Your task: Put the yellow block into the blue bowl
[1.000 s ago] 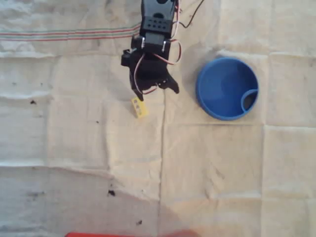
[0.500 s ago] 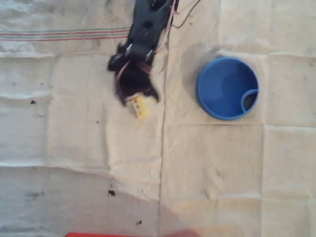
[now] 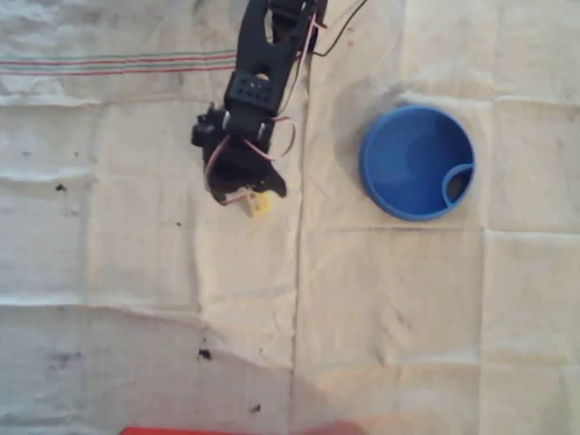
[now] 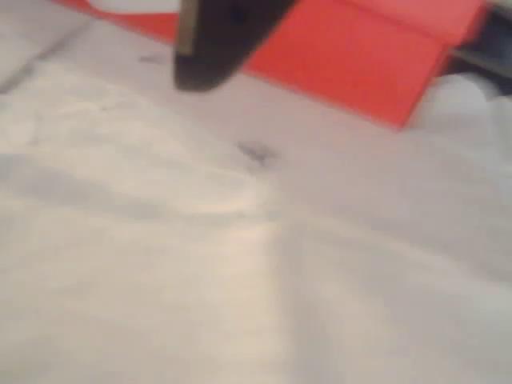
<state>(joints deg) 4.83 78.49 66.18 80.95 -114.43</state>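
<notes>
In the overhead view the yellow block [image 3: 259, 206] lies on the pale cloth, its upper end covered by the black arm. My gripper [image 3: 249, 195] hangs over it with its two fingers spread, open, one tip left of the block and one just right of it. I cannot tell whether either finger touches the block. The blue bowl [image 3: 417, 163] stands to the right, about a bowl's width from the gripper, holding nothing but its inner loop handle. In the wrist view one dark finger [image 4: 216, 40] shows blurred at the top, above bare cloth.
A creased cream cloth [image 3: 390, 308] covers the table, with a few dark specks [image 3: 204, 353]. A red object [image 3: 236, 430] lies at the front edge and shows as a red slab [image 4: 360, 48] in the wrist view. Wires [image 3: 349, 23] trail from the arm.
The arm has swung left and forward, bringing the open gripper from just behind the yellow block to right over it. The block and bowl have not moved.
</notes>
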